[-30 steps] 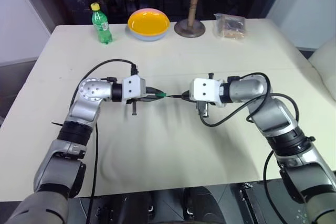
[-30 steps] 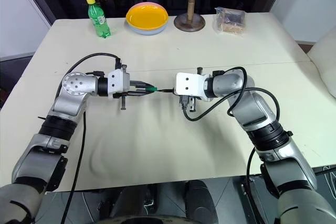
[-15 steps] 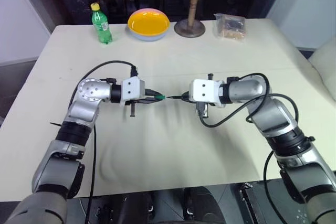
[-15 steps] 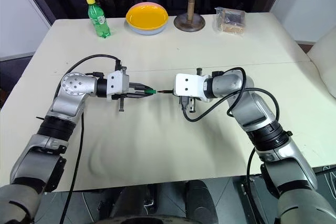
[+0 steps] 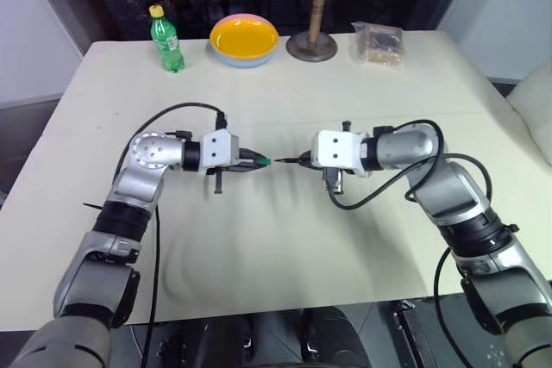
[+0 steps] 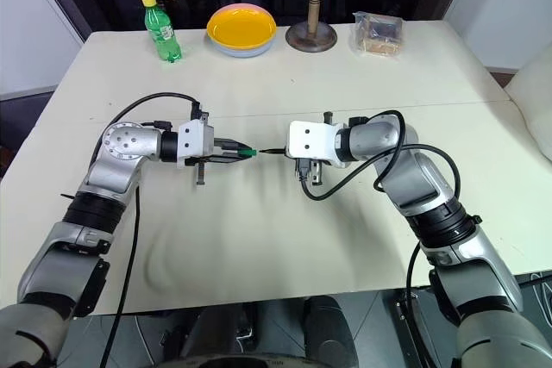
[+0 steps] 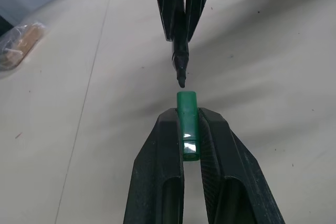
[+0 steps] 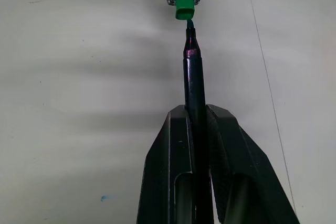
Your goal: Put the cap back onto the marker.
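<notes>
Cream table (image 5: 285, 239), left gripper (image 7: 188, 116) clamped on green cap (image 7: 187, 119), right gripper (image 8: 196, 109) pinching marker (image 8: 193, 77), tip just short of cap mouth

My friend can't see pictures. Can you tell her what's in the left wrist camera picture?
The left gripper pinches a small green cap between its two black fingers. Straight ahead, the right gripper holds a dark marker whose tip points at the cap's open end, a small gap apart, above a pale table.
</notes>
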`<state>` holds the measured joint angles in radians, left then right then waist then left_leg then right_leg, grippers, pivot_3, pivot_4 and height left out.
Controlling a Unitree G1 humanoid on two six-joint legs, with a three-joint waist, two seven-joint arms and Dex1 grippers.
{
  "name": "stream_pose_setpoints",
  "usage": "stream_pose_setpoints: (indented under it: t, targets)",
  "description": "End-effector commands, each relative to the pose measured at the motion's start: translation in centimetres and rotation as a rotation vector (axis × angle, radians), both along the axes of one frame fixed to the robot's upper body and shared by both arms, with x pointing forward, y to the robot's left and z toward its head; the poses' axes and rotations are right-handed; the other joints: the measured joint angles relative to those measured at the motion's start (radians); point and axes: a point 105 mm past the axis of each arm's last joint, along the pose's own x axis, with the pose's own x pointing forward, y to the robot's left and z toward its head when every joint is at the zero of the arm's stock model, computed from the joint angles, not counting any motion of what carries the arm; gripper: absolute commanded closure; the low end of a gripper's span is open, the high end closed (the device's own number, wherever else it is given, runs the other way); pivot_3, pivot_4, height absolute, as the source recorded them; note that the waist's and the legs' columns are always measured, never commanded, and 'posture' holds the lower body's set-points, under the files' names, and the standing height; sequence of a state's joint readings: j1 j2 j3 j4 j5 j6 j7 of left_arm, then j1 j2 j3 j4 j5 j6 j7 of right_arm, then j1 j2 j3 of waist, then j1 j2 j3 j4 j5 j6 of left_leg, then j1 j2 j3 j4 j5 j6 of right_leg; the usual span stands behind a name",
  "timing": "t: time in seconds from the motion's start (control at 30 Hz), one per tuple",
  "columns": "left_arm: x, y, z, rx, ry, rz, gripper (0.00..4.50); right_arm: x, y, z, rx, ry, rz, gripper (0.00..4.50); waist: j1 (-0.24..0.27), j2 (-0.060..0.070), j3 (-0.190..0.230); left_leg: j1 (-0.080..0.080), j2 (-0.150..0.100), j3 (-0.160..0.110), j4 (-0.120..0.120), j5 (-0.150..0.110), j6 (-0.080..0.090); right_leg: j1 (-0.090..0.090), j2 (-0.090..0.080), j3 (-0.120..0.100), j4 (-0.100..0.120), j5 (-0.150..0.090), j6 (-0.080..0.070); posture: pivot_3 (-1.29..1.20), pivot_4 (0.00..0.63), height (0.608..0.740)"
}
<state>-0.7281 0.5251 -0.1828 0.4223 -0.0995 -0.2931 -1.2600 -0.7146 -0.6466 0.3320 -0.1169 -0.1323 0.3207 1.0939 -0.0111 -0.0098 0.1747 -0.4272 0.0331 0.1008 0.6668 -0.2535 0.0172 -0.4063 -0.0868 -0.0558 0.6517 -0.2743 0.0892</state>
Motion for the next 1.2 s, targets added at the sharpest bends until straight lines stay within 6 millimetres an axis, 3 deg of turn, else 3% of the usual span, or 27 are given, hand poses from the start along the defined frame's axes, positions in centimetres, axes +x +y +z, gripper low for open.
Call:
stream_pose_setpoints:
  t: [0.03,0.63,1.2]
  targets:
    - [0.1,-0.4,1.3,-0.020,-0.047,-0.014,4.50,-0.4,0.5,1.4,0.018,-0.046,0.029,4.48,0.000,0.000,0.000,0.000,0.000,0.000,0.000,0.000,0.000,0.000,0.000,0.000,0.000,0.000,0.000,0.00,0.150,0.740]
    - [0.1,-0.8,1.4,-0.023,-0.046,-0.028,4.50,-0.7,0.9,1.1,0.025,-0.037,0.033,4.48,0.000,0.000,0.000,0.000,0.000,0.000,0.000,0.000,0.000,0.000,0.000,0.000,0.000,0.000,0.000,0.00,0.150,0.740]
    - [0.2,-1.7,1.2,-0.020,-0.045,-0.048,4.50,-1.3,2.5,1.1,0.040,-0.028,0.067,4.48,-0.001,0.000,0.000,0.000,0.000,0.000,0.000,0.000,0.000,0.000,0.000,0.000,0.000,0.000,0.000,0.00,0.150,0.740]
